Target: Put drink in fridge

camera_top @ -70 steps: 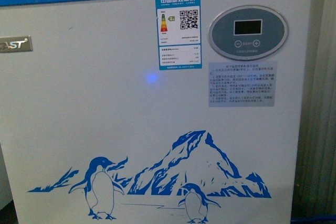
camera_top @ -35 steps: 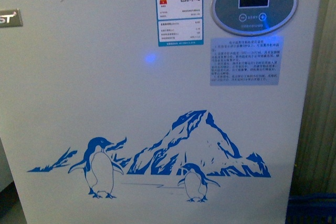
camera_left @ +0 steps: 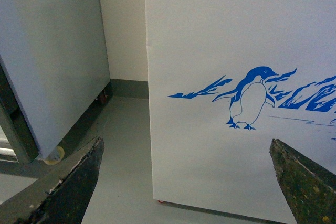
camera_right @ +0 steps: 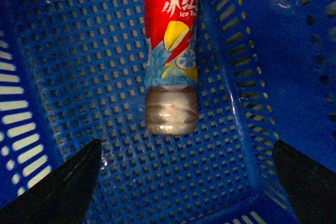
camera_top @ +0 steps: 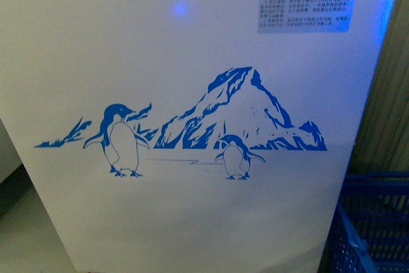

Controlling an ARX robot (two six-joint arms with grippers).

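Front view: fridge (camera_top: 192, 209) front panel fills the frame, with the blue penguin-and-mountain decal (camera_top: 236, 113) mid-panel and a small blue light spot near the top. Blue plastic basket (camera_top: 377, 222) sits low, just beside the fridge's right corner. Drink (camera_right: 171, 61) lies on its side on the basket's perforated bottom, red label up. Right end effector (camera_right: 186, 148) hangs above the drink, released, jaws spread wide, gripping nothing. Left end effector (camera_left: 185, 150) faces the fridge's lower front near its left edge, likewise released. Grey-white cabinet (camera_left: 52, 61) stands apart beyond that edge.
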